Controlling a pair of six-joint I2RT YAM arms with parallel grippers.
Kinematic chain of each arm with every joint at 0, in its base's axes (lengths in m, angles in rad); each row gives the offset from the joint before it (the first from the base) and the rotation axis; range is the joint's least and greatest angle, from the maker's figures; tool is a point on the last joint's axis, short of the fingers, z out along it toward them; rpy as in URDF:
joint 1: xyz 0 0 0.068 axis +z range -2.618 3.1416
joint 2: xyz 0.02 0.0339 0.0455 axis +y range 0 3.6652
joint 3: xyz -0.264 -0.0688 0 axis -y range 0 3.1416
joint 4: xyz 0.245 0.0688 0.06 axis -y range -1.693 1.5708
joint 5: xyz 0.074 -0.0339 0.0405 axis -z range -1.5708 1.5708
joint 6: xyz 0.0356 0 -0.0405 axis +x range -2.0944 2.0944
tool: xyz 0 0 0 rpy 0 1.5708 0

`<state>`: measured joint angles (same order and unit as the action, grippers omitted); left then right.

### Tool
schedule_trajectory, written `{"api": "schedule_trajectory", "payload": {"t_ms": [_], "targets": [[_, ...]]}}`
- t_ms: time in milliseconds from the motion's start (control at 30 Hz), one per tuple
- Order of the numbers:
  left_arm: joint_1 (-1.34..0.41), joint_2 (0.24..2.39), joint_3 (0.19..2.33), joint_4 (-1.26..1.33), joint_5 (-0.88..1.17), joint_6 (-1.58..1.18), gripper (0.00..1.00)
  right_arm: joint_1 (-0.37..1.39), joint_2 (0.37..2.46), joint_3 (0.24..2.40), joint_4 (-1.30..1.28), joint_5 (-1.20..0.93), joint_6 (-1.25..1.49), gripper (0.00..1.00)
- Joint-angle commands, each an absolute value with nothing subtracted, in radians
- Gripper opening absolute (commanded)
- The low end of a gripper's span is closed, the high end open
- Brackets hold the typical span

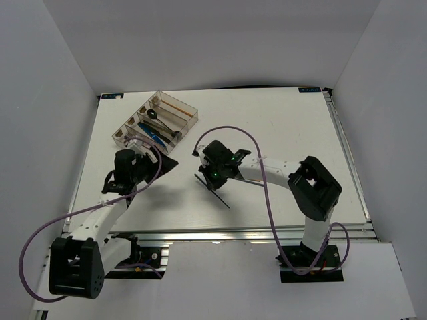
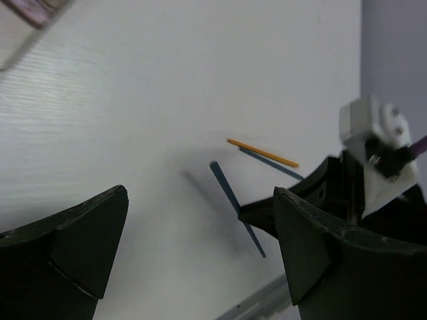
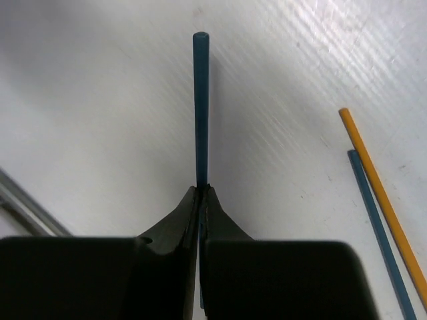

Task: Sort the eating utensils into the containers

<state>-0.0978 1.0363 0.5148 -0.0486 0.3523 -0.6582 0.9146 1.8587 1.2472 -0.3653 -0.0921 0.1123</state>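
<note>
White tabletop (image 1: 287,133) boxed in by grey walls filled the overhead view. Ahead of the left gripper (image 1: 168,163) sat the clear organizer tray (image 1: 181,104), with cutlery lying in its compartments, though the pieces were too small to name one by one. The right gripper (image 1: 208,181) hung low over the table, off to the left gripper's right.

From the left wrist, that gripper's fingers (image 2: 87,247) stood spread wide with nothing between them. Ahead of them, the right gripper's dark tip pinched a blue chopstick (image 2: 227,190). Just past it lay an orange chopstick (image 2: 263,153) and a second blue chopstick (image 2: 272,164).

From the right wrist, the jaws were pressed together on the blue chopstick, which stuck straight out ahead of the tips. To the gripper's right, the other two chopsticks lay side by side on the table.
</note>
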Motion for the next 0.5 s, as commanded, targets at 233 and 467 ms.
{"api": "schedule_trajectory", "payload": {"t_ms": [233, 467], "targets": [[-0.296, 0.999, 0.466, 0.221, 0.362, -0.83, 0.98, 0.905, 1.709, 1.319, -0.224, -0.27, 0.35, 0.0], [-0.299, 1.06, 0.479, 0.222, 0.339, -0.844, 0.85, 0.907, 1.614, 1.253, -0.138, -0.351, 0.41, 0.0]]}}
